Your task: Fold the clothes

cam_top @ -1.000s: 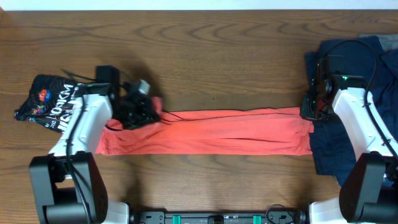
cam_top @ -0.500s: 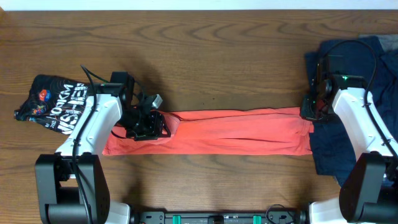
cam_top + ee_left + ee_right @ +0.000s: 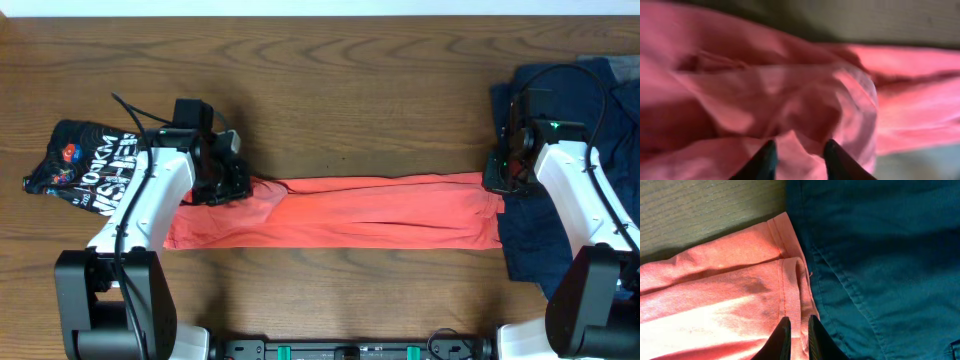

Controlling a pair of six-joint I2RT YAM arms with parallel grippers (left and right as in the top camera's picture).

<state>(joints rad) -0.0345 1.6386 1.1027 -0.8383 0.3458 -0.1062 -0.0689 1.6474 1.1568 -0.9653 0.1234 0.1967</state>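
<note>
The coral-red T-shirt [image 3: 340, 212] lies as a long folded strip across the table; its lettering is hidden. My left gripper [image 3: 222, 182] is at the strip's upper left end. In the left wrist view its fingers [image 3: 801, 159] are part open above a bunched fold of the red cloth [image 3: 790, 100]. My right gripper [image 3: 497, 176] is at the strip's upper right corner. In the right wrist view its fingers [image 3: 799, 332] are shut above the shirt's hemmed edge [image 3: 785, 287].
A small black printed shirt [image 3: 85, 165] lies crumpled at the far left. Dark navy garments [image 3: 560, 150] lie at the right under the right arm and touch the red shirt's end; they also show in the right wrist view [image 3: 880, 255].
My left gripper swung right and down over the shirt's left end, then came back up and left. The left end now lies flatter. The right arm has not moved.
</note>
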